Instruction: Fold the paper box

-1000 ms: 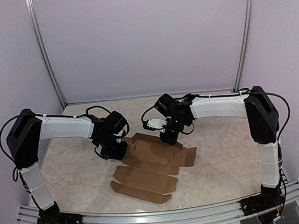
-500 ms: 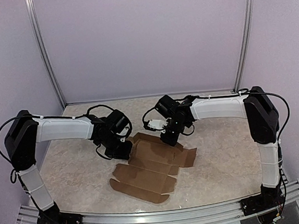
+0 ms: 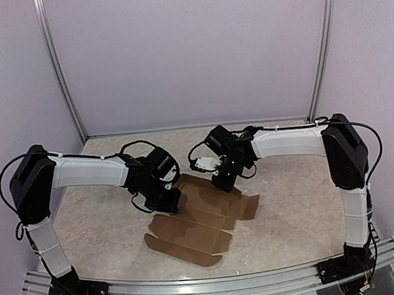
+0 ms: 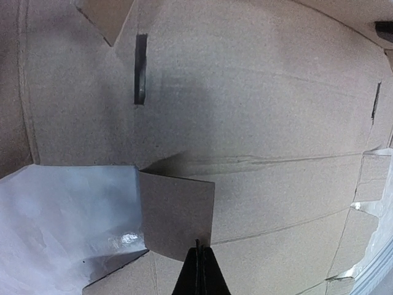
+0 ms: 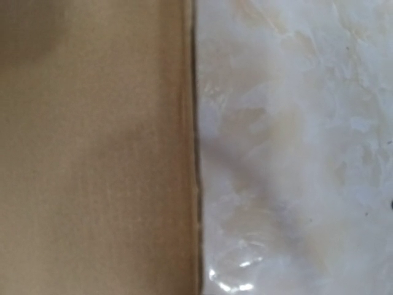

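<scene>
The paper box (image 3: 203,219) is a flat brown die-cut sheet lying on the table between the arms. My left gripper (image 3: 169,203) is low over the sheet's left edge. In the left wrist view its fingers (image 4: 198,246) are pressed together, with their tip at the lower corner of a small flap (image 4: 175,212) that is lifted and folded over the sheet (image 4: 276,123). I cannot tell whether the flap is pinched. My right gripper (image 3: 221,182) is down at the sheet's far edge. The right wrist view shows only cardboard (image 5: 92,153) and its edge, no fingers.
The marble-pattern table top (image 3: 291,201) surrounds the sheet; it shows beside the cardboard in the right wrist view (image 5: 295,153) and the left wrist view (image 4: 61,221). Pale walls with metal posts (image 3: 64,83) close the back and sides.
My left gripper has moved right and a little nearer, from beside the sheet onto its left edge, and the left flap there has folded inward. The right arm has stayed put.
</scene>
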Available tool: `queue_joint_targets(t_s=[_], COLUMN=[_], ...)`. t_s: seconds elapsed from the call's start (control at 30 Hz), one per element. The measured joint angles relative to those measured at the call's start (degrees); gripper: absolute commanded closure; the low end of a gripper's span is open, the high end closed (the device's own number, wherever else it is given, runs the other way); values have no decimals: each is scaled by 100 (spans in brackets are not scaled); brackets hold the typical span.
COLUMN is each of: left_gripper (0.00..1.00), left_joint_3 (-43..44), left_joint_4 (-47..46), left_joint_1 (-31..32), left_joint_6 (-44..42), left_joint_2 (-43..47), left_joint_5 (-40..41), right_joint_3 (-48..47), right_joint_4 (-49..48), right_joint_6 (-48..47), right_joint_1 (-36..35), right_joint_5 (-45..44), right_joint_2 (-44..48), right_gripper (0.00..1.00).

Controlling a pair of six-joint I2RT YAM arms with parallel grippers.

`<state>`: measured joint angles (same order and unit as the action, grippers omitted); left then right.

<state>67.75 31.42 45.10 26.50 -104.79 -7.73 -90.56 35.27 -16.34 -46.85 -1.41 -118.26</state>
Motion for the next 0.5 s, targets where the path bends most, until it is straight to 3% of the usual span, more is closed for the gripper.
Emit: queue_joint_targets(t_s=[0.5], left_gripper=[100], left_joint_3=[7], left_joint_4=[-138], left_joint_1=[7], left_joint_6=[13], left_joint_2=[-103], left_joint_5=[-20], right_joint_3=[142], right_joint_4=[-87], right_joint_6=[55], right_joint_1=[0], right_joint_5=[-59], right_joint_2=[264], right_gripper=[100])
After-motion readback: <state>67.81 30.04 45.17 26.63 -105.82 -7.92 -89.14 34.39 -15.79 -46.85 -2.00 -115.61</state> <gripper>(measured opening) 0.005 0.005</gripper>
